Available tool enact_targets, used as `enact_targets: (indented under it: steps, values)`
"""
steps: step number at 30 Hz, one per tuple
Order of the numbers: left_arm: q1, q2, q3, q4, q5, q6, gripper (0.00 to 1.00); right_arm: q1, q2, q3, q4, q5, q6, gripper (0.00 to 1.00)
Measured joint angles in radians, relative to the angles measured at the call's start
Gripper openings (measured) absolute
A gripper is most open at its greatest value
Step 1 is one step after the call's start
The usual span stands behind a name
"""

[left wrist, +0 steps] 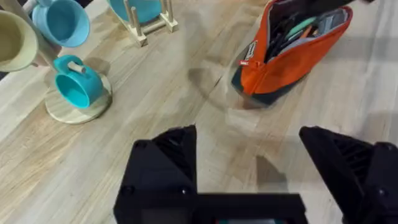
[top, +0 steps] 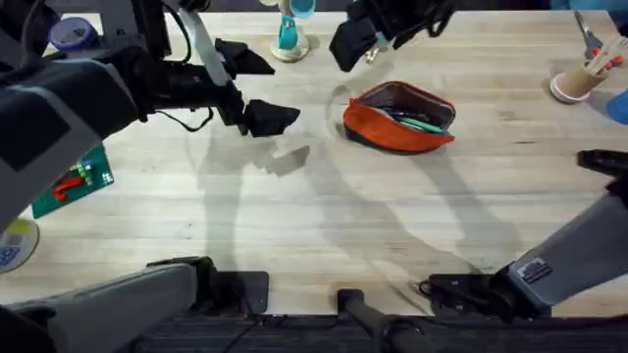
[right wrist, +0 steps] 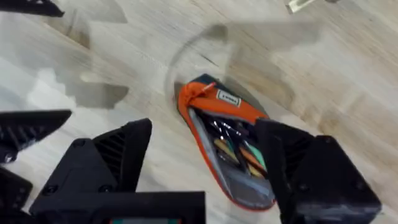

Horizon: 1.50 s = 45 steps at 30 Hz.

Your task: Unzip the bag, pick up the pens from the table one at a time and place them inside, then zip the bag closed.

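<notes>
The orange bag lies unzipped on the table, right of centre at the back, its dark lining showing. The pens are inside it; the light green one is the plainest. My left gripper hovers open to the left of the bag with nothing in it. The left wrist view shows the bag ahead of the left gripper. My right gripper hangs open just behind the bag. Its wrist view looks down on the open bag, with the green pen between the fingers.
A wooden mug stand is at the back centre, with teal mugs on it. A pink cup with sticks stands at the far right. A green board and a tape roll lie at the left edge.
</notes>
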Motion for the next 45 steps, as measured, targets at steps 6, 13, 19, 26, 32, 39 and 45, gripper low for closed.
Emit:
enact_targets:
  steps: [6,13,19,26,32,39,45]
  values:
    - [0.0,0.0,0.0,0.0,0.0,0.0,0.993,0.017,0.057,0.0,0.03,0.0,0.0,0.996]
    - [0.0,0.0,0.0,0.0,0.0,0.0,0.993,0.022,0.122,0.0,0.031,0.0,0.0,0.996]
    - [0.0,0.0,0.0,0.0,0.0,0.0,0.993,0.023,0.178,0.0,0.034,0.0,-0.001,0.997]
    - [0.0,0.0,0.0,0.0,0.0,0.0,0.994,0.023,0.232,0.0,0.034,0.0,-0.004,0.998]
    - [0.0,0.0,0.0,0.0,0.0,0.0,0.993,0.023,0.249,0.0,0.028,0.0,-0.004,0.997]
    - [0.0,0.0,0.0,0.0,0.0,0.0,0.993,0.023,0.266,0.0,0.021,0.0,-0.005,0.998]
    - [0.0,0.0,0.0,0.0,0.0,0.0,0.993,0.023,0.277,0.0,0.021,0.0,-0.005,0.998]
